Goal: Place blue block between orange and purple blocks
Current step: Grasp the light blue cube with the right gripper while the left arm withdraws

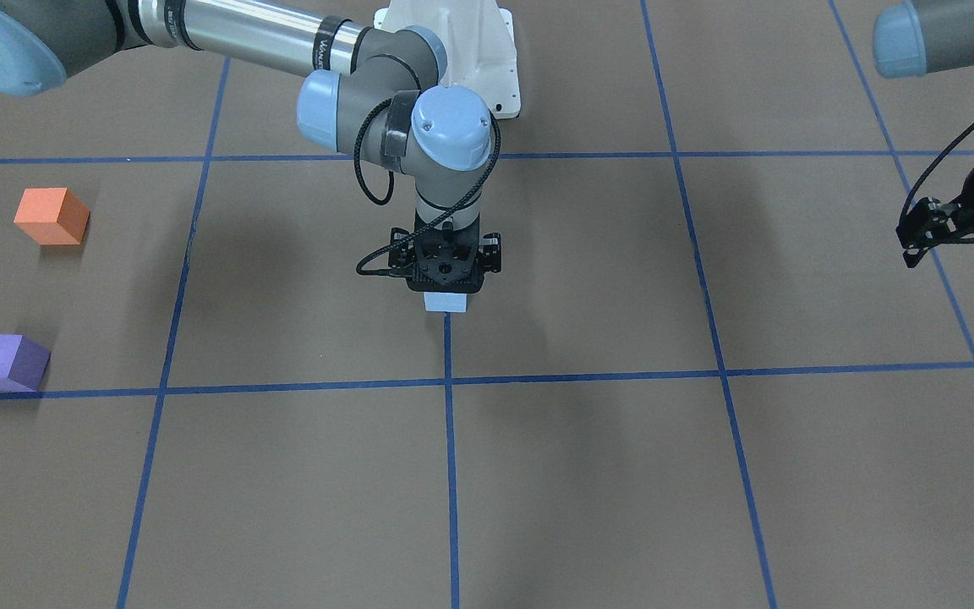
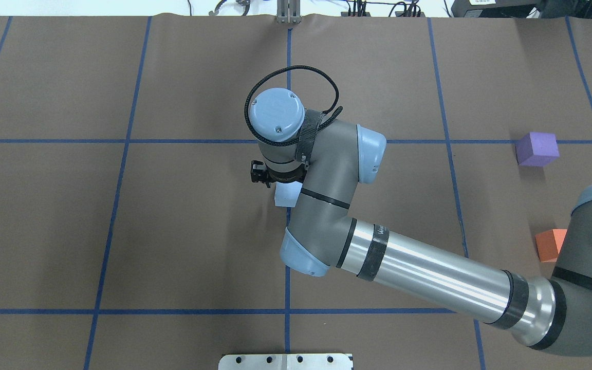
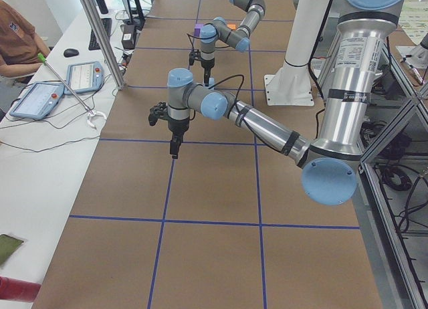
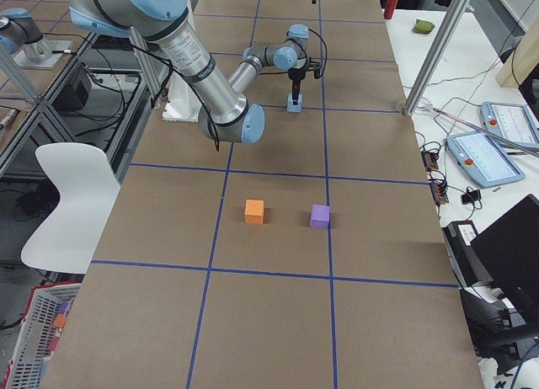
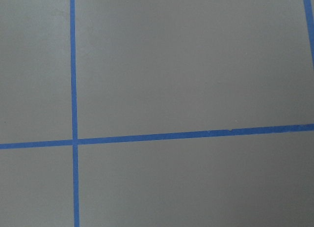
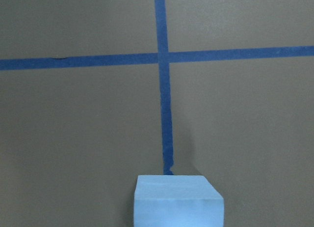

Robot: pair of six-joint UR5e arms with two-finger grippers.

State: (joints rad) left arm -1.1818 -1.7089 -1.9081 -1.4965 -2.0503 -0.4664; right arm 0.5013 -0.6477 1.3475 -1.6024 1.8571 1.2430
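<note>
The light blue block [image 1: 446,302] sits near the table's centre on a blue tape line. It fills the bottom of the right wrist view [image 6: 179,200]. My right gripper [image 1: 446,286] points straight down, directly over the block. Its fingers are open. The orange block [image 1: 51,216] and the purple block [image 1: 5,362] stand apart, with a gap between them, far out on my right side. My left gripper [image 3: 174,150] hangs above bare table on my left, with nothing near it. It is open.
Blue tape lines [image 5: 73,138] divide the brown table into squares. The white robot base [image 1: 470,51] stands at the table's back edge. My right arm's long silver link [image 2: 429,267] passes close to the orange block [image 2: 550,244]. Tablets [image 3: 40,98] lie on the side bench.
</note>
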